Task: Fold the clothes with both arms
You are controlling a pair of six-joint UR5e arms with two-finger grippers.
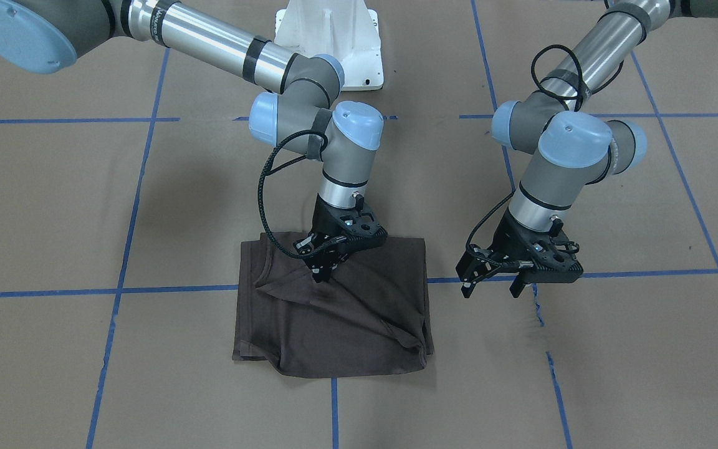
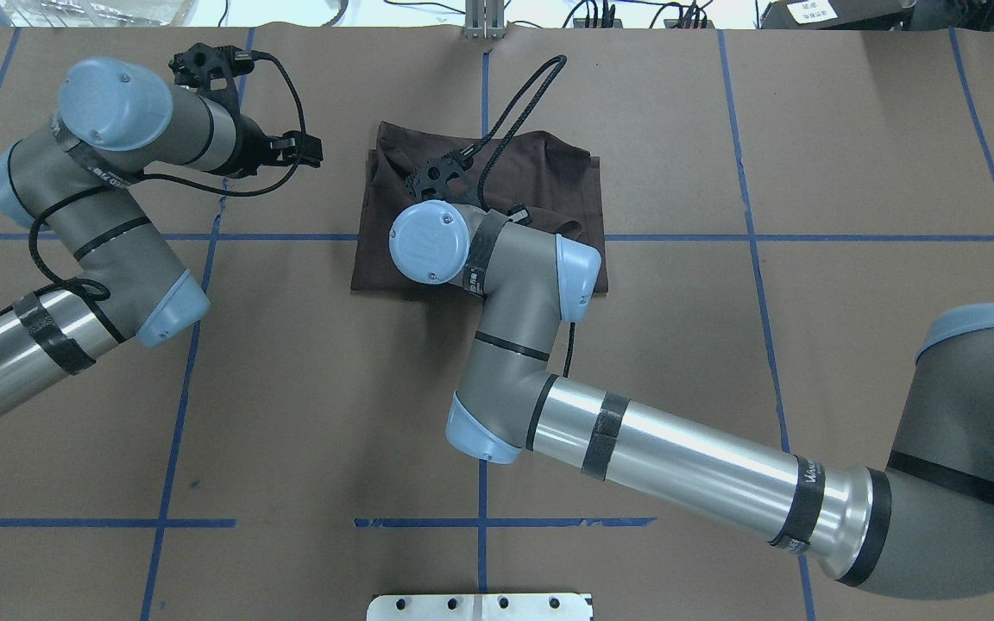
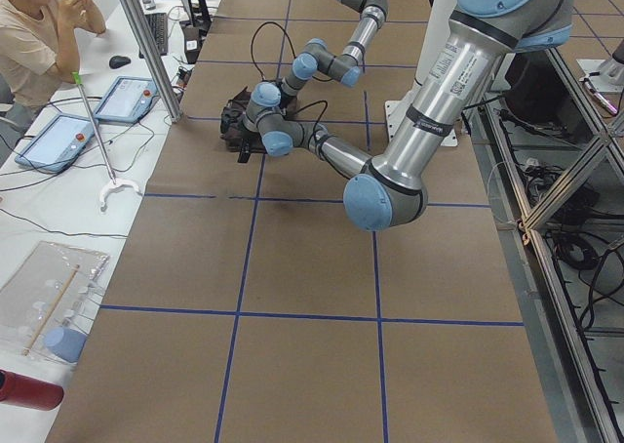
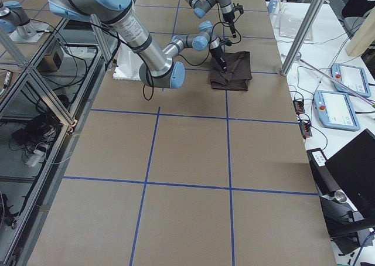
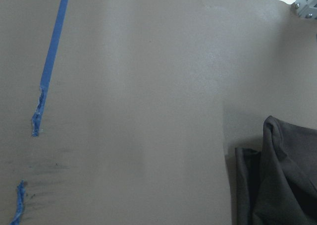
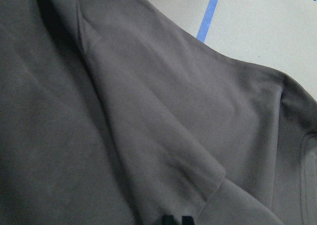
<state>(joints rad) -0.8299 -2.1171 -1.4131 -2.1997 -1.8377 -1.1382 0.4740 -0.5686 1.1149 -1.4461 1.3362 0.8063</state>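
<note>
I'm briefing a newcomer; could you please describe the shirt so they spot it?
Find the brown table crossed by blue tape lines. Under the right gripper lies the T-shirt, folded roughly square. It is the only cloth, darker than the table.

Dark brown-grey T-shirt (image 1: 334, 318) is lying folded into a rough rectangle, flat on the table (image 2: 851, 129) at its far middle from the robot, with diagonal creases running across the top layer. Right arm (image 2: 678, 457) is reaching over it, right gripper (image 1: 323, 274) pointing down, fingers partly open and closing on the top layer near the shirt's robot-side edge. Left arm (image 2: 74, 224) is holding the left gripper (image 1: 491, 288) above the table to the shirt's left, fingers spread, apart from the cloth.
</note>
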